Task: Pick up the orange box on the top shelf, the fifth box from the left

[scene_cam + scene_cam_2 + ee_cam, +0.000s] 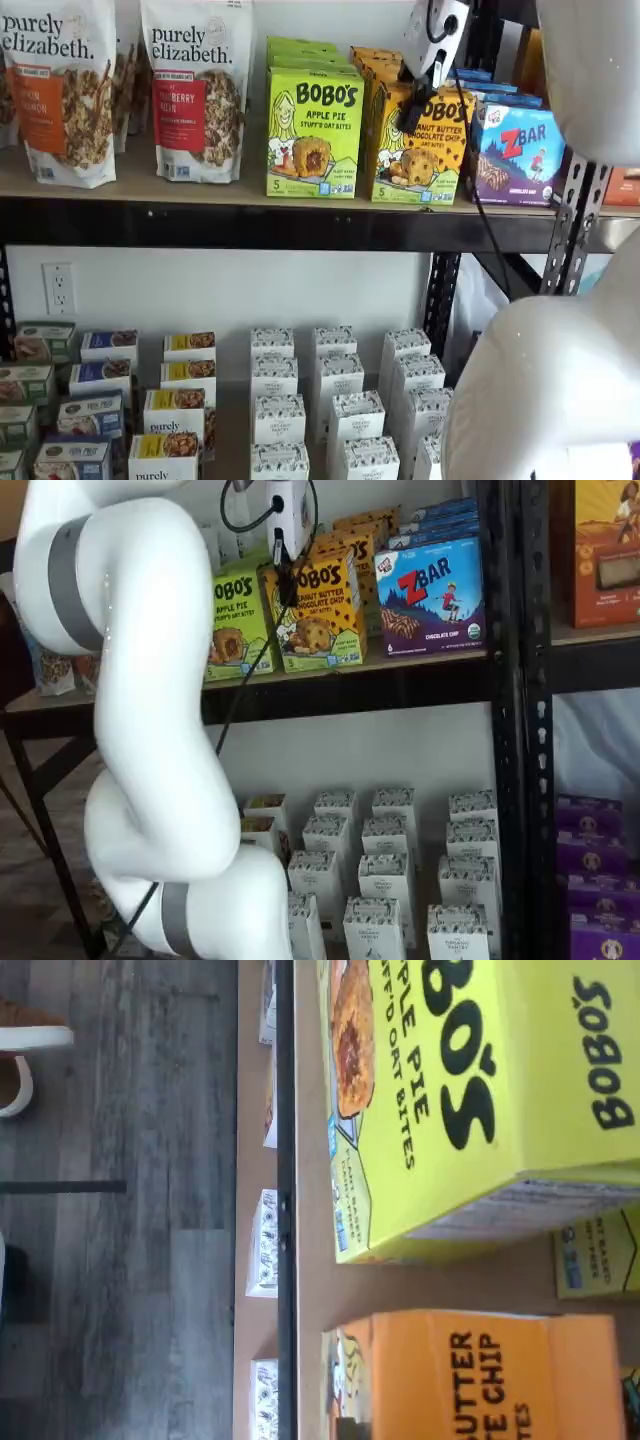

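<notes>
Gripper (413, 108) clamped on the orange box (425, 150), which stands on the top shelf (250, 225) between the Apple Pie box (313, 135) and ZBar box (518, 152). Risk: a grip high on its top edge could tilt or drop it, nudging those neighbours.

Top shelf (230, 225), front row: two Purely Elizabeth granola bags (195, 90), one lime-green Bobo's Apple Pie box (314, 132), one orange box (420, 145) of Bobo's Peanut Butter Chocolate Chip, one purple-blue ZBar box (520, 152); further boxes stand behind each, number unclear. Lower level: white patterned cartons (279, 418) in three visible columns, exact total hidden. One gripper (412, 112).
</notes>
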